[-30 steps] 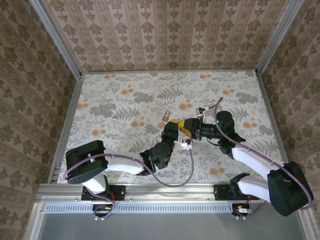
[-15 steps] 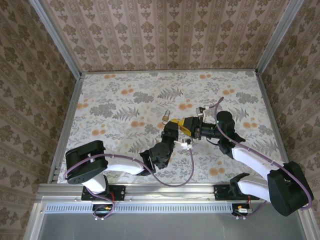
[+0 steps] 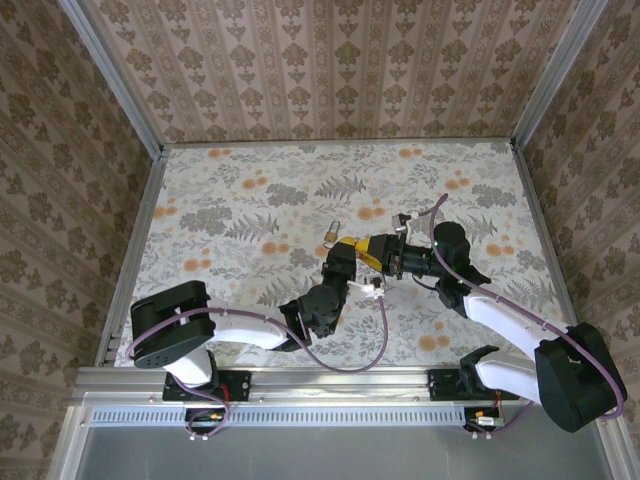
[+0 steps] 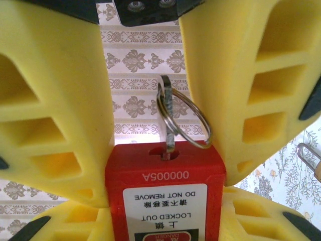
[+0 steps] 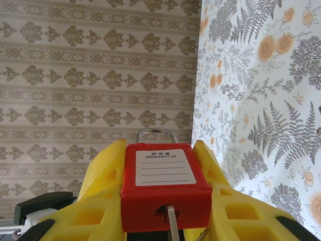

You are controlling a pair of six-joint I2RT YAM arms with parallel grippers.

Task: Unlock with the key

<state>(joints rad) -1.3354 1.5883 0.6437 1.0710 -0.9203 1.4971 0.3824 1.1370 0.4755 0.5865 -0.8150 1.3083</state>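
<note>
Right gripper [image 5: 161, 168] and left gripper [image 4: 165, 168] both pinch red padlock [image 5: 163, 198]. Key [image 4: 168, 118] seated in keyhole, shaft along left jaws' gap, untouched.

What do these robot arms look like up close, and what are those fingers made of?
Both arms have white links, black joints and looping purple cables. The fingers are chunky yellow pieces moulded with square hollows and with black patches on their outer sides.

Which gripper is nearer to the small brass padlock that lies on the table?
Left. The left gripper is just beside the brass padlock, on its near right side. The right gripper is behind the left one, farther to the right.
</note>
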